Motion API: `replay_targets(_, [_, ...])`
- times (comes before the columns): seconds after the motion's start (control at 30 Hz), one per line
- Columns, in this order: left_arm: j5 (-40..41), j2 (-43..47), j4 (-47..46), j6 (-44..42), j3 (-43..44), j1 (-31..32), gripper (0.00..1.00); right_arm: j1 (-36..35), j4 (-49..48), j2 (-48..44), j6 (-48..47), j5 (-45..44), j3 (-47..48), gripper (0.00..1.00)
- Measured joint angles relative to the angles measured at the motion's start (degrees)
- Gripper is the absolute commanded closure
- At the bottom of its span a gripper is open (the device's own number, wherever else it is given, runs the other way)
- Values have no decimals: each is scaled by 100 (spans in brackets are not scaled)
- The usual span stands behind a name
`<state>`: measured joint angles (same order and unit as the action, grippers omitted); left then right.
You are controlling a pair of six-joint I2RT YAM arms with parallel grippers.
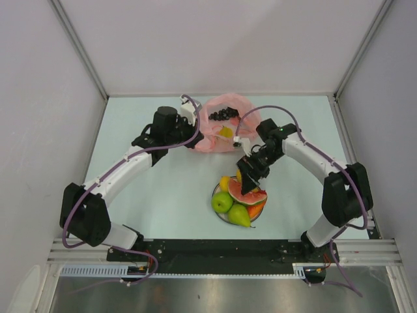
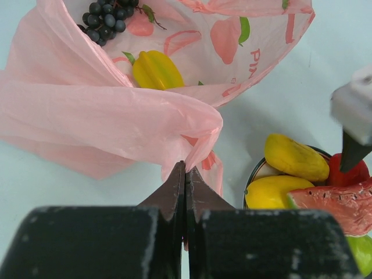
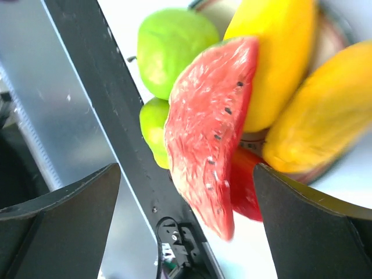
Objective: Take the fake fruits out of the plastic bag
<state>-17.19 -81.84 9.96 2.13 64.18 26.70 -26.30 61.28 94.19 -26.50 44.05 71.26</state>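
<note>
Left gripper [image 2: 185, 168]: its two fingers are pressed together on a fold of the pink plastic bag [image 2: 87, 110], at the 6 o'clock edge of the bag in the left wrist view. It holds this edge well up from the desk [image 1: 163, 189].
Right gripper [image 3: 186, 174]: the jaws stand wide apart, one on each side of the watermelon slice [image 3: 203, 133]. I see no finger touching the slice, so I judge nothing is held.
Bag, place: at about 12 o'clock from the desk centre in the top view, mouth open toward the arms.
Bag, contents: a dark grape bunch [image 2: 107, 17] deep inside, and at its 5 o'clock a yellow ridged fruit [image 2: 156, 71]. If more fruit hides under the folds, I cannot tell.
Plate [image 2: 260, 170], place: at about 6 o'clock from the bag, between the two arms.
Plate, contents: a green apple [image 1: 221, 202] at 9 o'clock, a green pear [image 1: 239, 215] at 6 o'clock and two yellow mangoes [image 2: 296, 157] at 12 o'clock. The watermelon slice lies on top toward 3 o'clock. A red piece [image 2: 349, 171] under the slice I cannot name.
Done: most of the fruits are out of the bag and piled on the plate; the slice rests on the pile, so I count it as delivered.
Left: at least the grape bunch and the yellow ridged fruit must come out.
Progress, my judgement: well past the middle, maybe two pickings remain.
Next step, my judgement: the free gripper goes toward 12 o'clock, into the open mouth.
</note>
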Motion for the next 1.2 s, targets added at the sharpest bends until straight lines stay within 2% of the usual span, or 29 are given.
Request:
replay_targets(0.13, [-17,0,7,0,0,-17,100,203,-103,-249,129,-79,649,0])
replay_targets(0.3, [-142,17,151,-31,33,-48,100,398,-1403,-579,968,-214,1193,0])
replay_targets(0.4, [-216,101,271,-70,33,-48,100,431,-2277,-476,1464,-334,1327,13])
replay_targets(0.43, [-254,153,308,-70,26,-48,100,433,-2588,-275,1652,-372,1478,21])
replay_targets(0.5, [-286,280,350,-74,4,-48,100,433,-3108,203,1926,-479,1818,31])
replay_targets(0.53, [-306,372,350,-81,-35,-50,100,433,-3412,638,2129,-546,2105,43])
replay_targets(0.6, [-323,503,354,-125,-116,-52,100,424,-3783,1349,2356,-743,2540,47])
replay_targets(0.67, [-352,608,345,-166,-238,-52,100,415,-4122,1947,2616,-1099,2697,47])
replay_targets(0.73, [-369,647,343,-195,-376,-52,100,382,-4190,2131,2741,-1440,2302,43])
replay_targets(0.87, [-387,664,317,-219,-758,-52,100,173,-4087,1794,2785,-1963,1045,32])
replay_targets(0.9, [-387,664,317,-219,-839,-52,100,92,-4050,1663,2811,-2068,796,23])
replay_targets(0.97, [-387,667,304,-214,-1016,-52,100,-44,-4030,1421,2872,-2240,522,15])
replay_targets(1.0, [-389,669,299,-214,-1084,-52,100,-76,-4074,1353,2918,-2288,514,5])
replay_targets(1.03, [-391,675,304,-214,-1139,-52,100,-81,-4177,1314,2940,-2310,522,0])
replay_targets(1.2, [-398,688,262,-214,-1200,-52,100,70,-4476,1639,2927,-2579,1449,0])
